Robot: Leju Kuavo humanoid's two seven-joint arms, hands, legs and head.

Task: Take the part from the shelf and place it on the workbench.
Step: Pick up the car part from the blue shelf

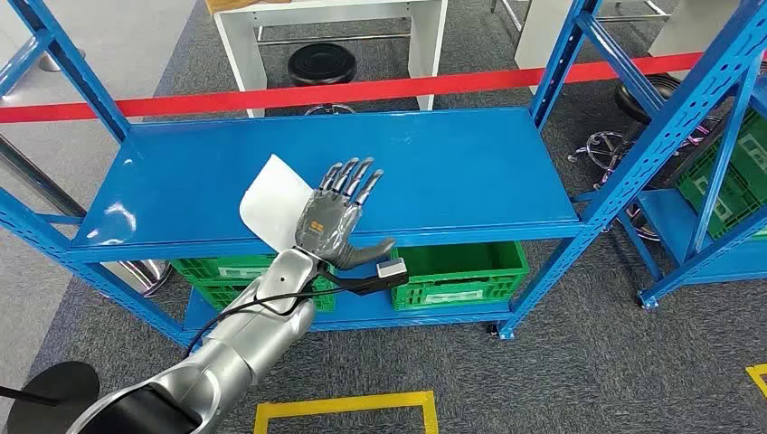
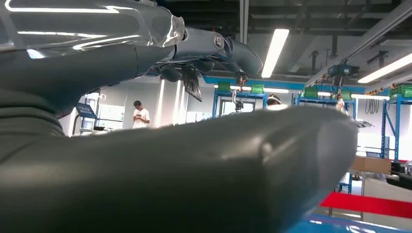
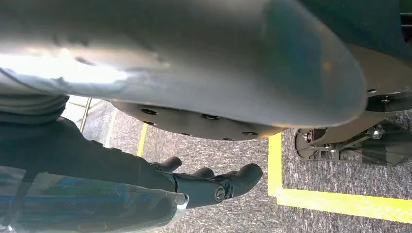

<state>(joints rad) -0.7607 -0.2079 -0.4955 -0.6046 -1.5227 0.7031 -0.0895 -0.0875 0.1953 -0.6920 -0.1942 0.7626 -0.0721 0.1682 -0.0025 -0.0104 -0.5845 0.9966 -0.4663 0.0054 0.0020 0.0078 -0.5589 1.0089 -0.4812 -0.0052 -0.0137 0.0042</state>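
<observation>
The part is a flat white piece [image 1: 269, 194] lying on the top board of the blue shelf [image 1: 470, 172], near its front left. My left hand [image 1: 336, 215] reaches over the shelf's front edge, palm down, its straight, spread fingers [image 1: 355, 178] pointing away from me. It covers the part's near right corner, and I cannot tell whether it touches the part. In the left wrist view the left hand [image 2: 194, 170] has nothing in it. My right hand [image 3: 209, 182] hangs low over the grey carpet with its fingers loosely bent and nothing in them.
A red barrier tape [image 1: 407, 89] runs behind the shelf. Green crates [image 1: 461, 271] sit on the lower board. A second blue shelf [image 1: 714, 181] stands at the right. Behind are a white table [image 1: 335, 18] and a black stool [image 1: 320, 63]. Yellow floor tape [image 1: 344, 405] lies near my feet.
</observation>
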